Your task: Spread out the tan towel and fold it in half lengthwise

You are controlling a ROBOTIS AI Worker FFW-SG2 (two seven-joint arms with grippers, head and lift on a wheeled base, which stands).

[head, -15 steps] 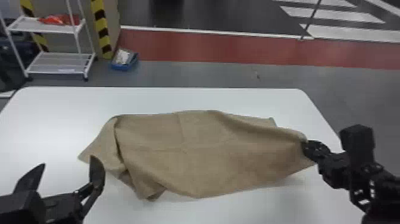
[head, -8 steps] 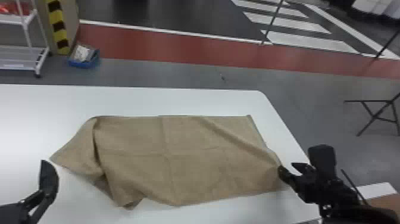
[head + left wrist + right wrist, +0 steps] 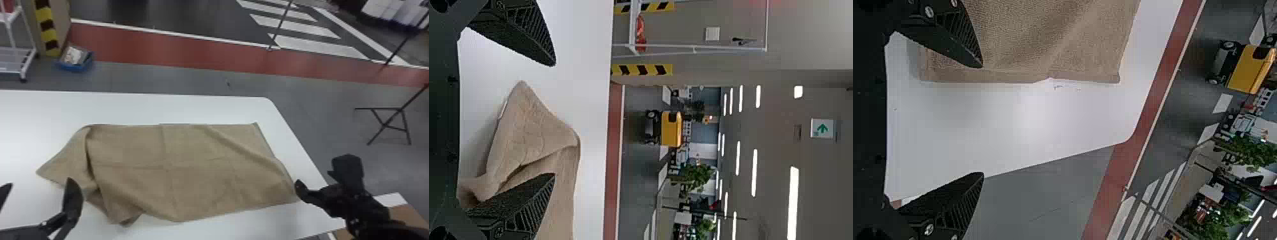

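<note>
If we fold the tan towel (image 3: 198,172) now, the halves may become uneven, because its left end is crumpled. It lies on the counter (image 3: 191,108), its long axis going left to right, the straighter end rightward. Our left end effector (image 3: 554,120) and right end effector (image 3: 982,120) are both spread, empty.

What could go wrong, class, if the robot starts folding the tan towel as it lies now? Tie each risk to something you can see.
The tan towel is bunched and doubled over at its left end, so folding now might trap that layer crookedly.
A diagonal ridge crosses its right half and could become a wrinkle.
The right gripper is open beside the right end; closing there might catch too little cloth.
</note>
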